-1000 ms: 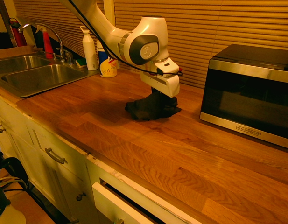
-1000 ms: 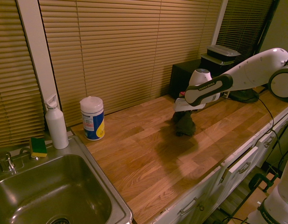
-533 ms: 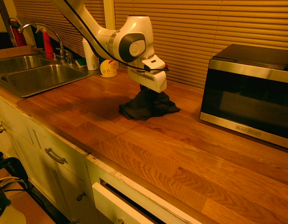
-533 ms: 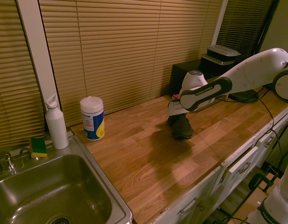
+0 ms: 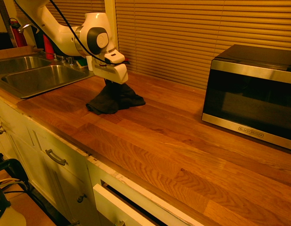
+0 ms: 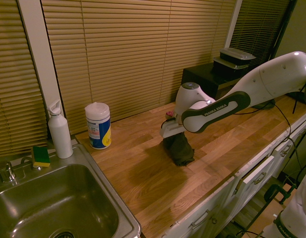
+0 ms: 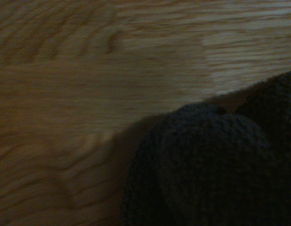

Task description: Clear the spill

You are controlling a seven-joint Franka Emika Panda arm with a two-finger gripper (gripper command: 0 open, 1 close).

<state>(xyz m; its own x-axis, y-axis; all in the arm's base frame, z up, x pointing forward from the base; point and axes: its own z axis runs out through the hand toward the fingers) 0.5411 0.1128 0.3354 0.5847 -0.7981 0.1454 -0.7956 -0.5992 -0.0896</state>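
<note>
White two-finger claw (image 5: 111, 84) is pointing down, clamping the bunched dark grey-black cloth (image 5: 115, 100), which is trailing beneath it on the wooden countertop (image 5: 173, 141).

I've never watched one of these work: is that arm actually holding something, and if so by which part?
Yes. The gripper is shut on the dark cloth, pinching its bunched-up top, while the rest hangs down and spreads on the wooden counter.
</note>
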